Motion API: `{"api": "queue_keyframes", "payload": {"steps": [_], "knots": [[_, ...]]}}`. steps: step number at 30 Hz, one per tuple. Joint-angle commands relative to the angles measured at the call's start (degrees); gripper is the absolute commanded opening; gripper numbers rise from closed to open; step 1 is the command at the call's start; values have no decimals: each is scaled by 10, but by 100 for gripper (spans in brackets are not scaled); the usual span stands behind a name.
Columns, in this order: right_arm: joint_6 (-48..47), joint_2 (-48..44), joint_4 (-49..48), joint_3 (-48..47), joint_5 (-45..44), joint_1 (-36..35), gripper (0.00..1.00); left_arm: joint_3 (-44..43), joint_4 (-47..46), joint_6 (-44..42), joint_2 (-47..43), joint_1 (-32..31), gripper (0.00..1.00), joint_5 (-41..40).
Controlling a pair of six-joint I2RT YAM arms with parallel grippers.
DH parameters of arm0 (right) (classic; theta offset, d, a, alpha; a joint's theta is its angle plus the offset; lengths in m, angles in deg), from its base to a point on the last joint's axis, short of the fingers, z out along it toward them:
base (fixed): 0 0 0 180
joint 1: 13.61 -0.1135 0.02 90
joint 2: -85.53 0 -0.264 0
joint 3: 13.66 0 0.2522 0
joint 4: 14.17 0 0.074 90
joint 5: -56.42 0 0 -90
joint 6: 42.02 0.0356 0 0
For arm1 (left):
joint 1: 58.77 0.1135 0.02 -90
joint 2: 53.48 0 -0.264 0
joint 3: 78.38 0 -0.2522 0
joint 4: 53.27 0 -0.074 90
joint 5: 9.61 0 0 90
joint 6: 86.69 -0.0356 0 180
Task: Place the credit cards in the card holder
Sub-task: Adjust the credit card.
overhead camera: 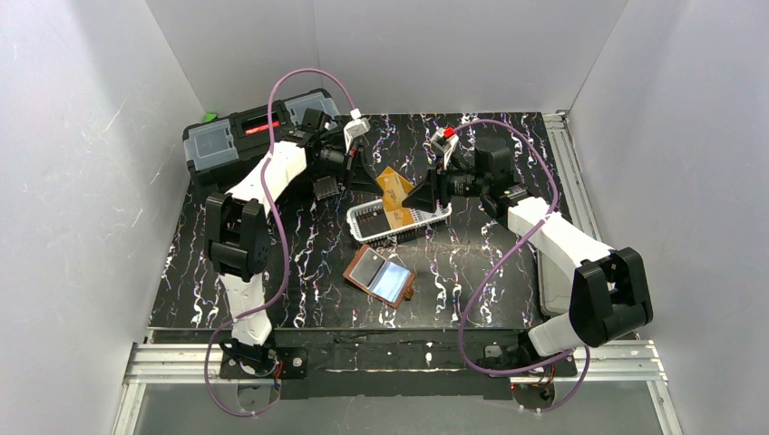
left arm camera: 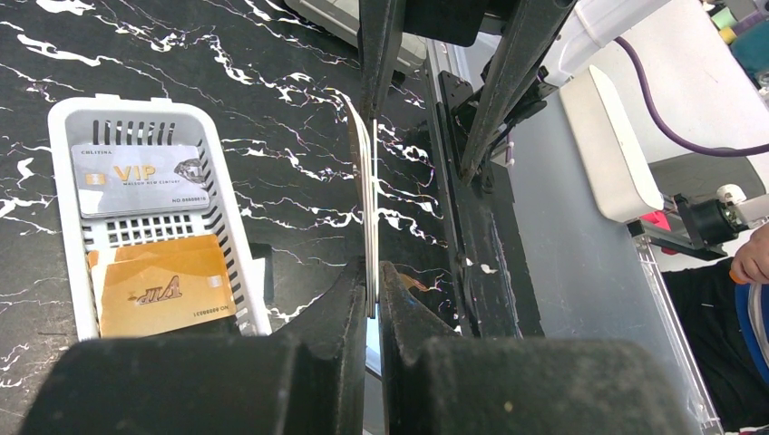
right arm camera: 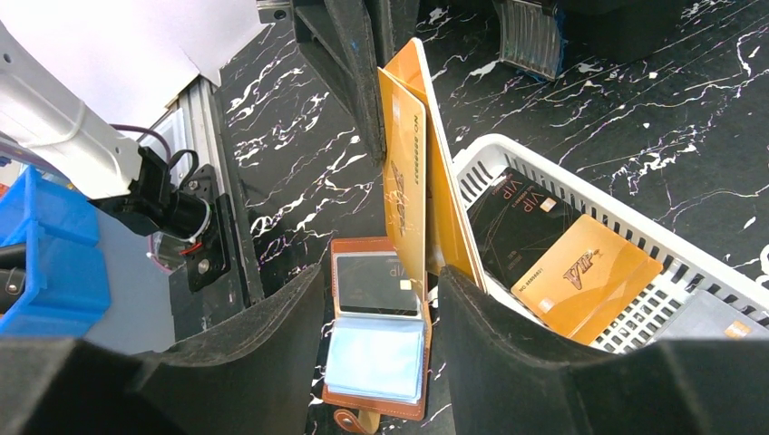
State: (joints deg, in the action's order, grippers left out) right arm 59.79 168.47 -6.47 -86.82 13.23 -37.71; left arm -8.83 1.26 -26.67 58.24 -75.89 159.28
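Left wrist: left gripper pinches thin gold credit cards edge-on; right wrist: right gripper spread around them, brown leather card holder beyond its tips & slotted plastic basket beside.

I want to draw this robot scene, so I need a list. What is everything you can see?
table: one, black with white veins, under everything
basket: one, white, mid-table
held credit cards: at least two, gold, upright near the basket
basket cards: several, gold plus one dark and one whitish, lying in the basket
card holder: one, brown, open on the table beside the basket
toolbox: one, black, far left corner
left gripper: one, black, shut on the held credit cards
right gripper: one, black, open around the same cards
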Motion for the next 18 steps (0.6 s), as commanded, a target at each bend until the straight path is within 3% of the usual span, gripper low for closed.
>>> {"api": "queue_keyframes", "payload": {"steps": [1, 18], "knots": [[-4, -1, -15, -18, 9, 5, 57, -8, 23, -1, -41, -10, 0, 49], [35, 21, -73, 2, 66, -1, 56, -24, 25, 18, -37, -16, 0, 71]]}}
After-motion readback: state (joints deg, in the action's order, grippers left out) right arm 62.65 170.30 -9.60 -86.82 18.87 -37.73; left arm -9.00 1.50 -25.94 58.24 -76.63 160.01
